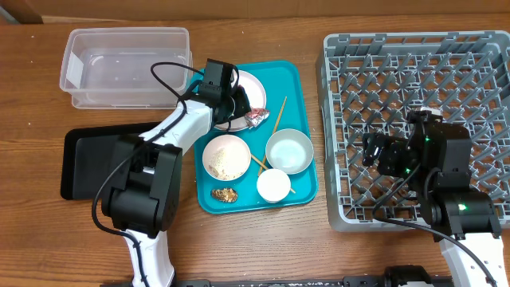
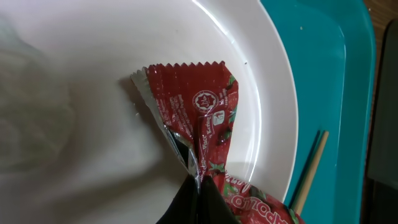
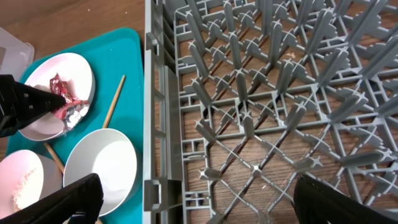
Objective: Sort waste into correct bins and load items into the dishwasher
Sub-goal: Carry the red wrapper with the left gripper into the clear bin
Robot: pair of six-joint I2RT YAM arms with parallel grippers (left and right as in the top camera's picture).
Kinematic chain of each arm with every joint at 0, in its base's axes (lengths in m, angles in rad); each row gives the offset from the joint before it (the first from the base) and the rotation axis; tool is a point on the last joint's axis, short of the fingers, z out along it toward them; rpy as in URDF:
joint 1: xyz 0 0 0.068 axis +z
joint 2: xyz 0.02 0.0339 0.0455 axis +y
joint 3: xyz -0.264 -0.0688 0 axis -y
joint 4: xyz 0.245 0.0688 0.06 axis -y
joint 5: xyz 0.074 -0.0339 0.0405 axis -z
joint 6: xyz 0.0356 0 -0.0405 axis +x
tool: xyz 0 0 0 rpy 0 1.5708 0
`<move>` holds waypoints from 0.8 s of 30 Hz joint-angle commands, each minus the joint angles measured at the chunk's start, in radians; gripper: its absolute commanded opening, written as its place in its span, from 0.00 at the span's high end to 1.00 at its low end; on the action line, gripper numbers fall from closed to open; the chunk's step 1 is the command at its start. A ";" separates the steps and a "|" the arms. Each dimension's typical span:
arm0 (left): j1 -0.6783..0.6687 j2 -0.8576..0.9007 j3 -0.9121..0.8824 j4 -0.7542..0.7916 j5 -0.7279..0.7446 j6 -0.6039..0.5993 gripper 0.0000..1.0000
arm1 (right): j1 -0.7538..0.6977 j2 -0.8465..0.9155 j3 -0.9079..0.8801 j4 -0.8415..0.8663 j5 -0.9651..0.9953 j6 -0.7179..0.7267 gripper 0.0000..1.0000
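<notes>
Red wrapper (image 2: 199,118) on the white plate (image 2: 93,74), crinkled, zigzag edge toward the top of the wrist view, silver lining showing at one corner. Pinched near its middle by the left claw (image 2: 198,190), black fingers clenched tight on the foil. Flat on the plate or just lifted off it? Cannot tell. Plate itself at the back of the teal tray (image 1: 296,96), toward the left corner. Just right of the plate, one chopstick (image 1: 278,115), slanted on the tray floor. In front of the plate, a white bowl (image 1: 213,147) with a scatter of rice (image 1: 229,167) inside. Beside that to the right, a pale blue bowl (image 1: 288,151), and at the front a small white cup (image 1: 273,185), just beside both bowls. Brown lump (image 1: 224,194) near the tray's front left corner. Left of the teal tray, clear tub (image 1: 127,64) at the back and black tray (image 1: 84,163) in front of it, partly under the left arm. Off to the right, grey rack (image 1: 414,80) on the wooden table (image 1: 255,247), and above its pegs the right claw (image 3: 196,190), released, fingers spread wide.
</notes>
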 commanded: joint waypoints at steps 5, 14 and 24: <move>0.014 -0.018 0.107 -0.100 0.011 0.076 0.96 | 0.004 -0.003 0.029 -0.003 0.006 0.000 0.00; 0.111 -0.135 0.267 -0.212 -0.166 0.182 0.96 | 0.004 -0.002 0.029 -0.008 0.006 0.000 0.00; 0.320 -0.143 0.287 -0.183 -0.257 0.181 0.96 | 0.004 -0.002 0.029 -0.010 0.006 0.000 0.00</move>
